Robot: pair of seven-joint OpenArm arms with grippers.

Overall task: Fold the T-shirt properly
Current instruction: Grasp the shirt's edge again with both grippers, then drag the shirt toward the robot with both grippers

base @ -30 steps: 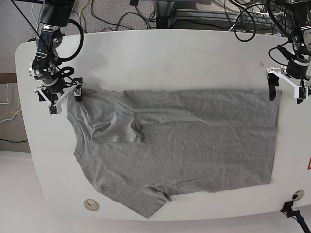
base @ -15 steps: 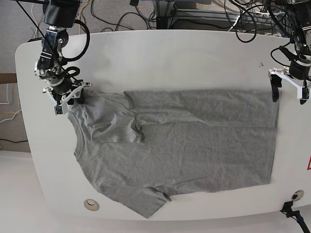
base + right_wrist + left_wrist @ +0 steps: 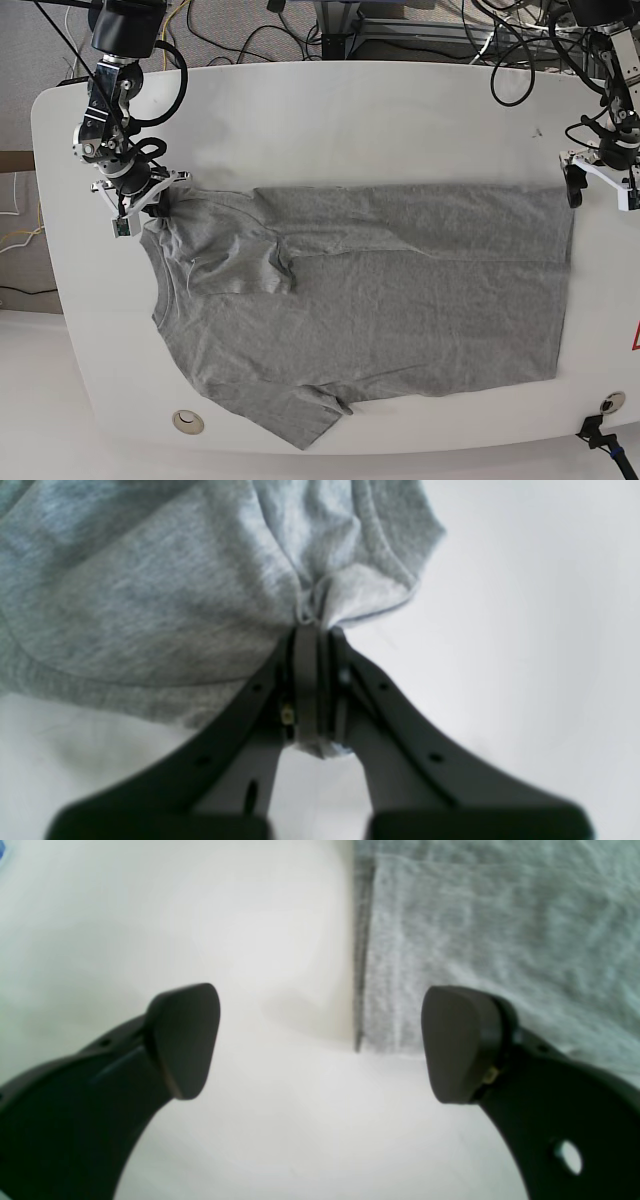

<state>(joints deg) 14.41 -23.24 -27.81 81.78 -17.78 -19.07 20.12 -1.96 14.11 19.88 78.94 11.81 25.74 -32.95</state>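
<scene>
The heather-grey T-shirt (image 3: 380,300) lies spread on the white table (image 3: 330,120), neck at the left, hem at the right, plain side up, with the far sleeve folded in. My right gripper (image 3: 152,207) is at the shirt's far left shoulder corner. In the right wrist view my right gripper (image 3: 312,630) is shut on a bunched pinch of T-shirt (image 3: 175,605). My left gripper (image 3: 603,190) is open just off the far hem corner. In the left wrist view my left gripper (image 3: 322,1045) stands over bare table, and the T-shirt (image 3: 475,915) corner lies between the jaws.
A round grommet hole (image 3: 187,421) sits near the table's front left edge. Cables (image 3: 430,35) run behind the back edge. A black cable end (image 3: 600,432) lies at the front right corner. A red mark (image 3: 635,338) shows at the right edge.
My right gripper went from open astride the shoulder corner to shut on it, bunching the fabric. My left gripper drifted slightly right, off the hem corner, still open.
</scene>
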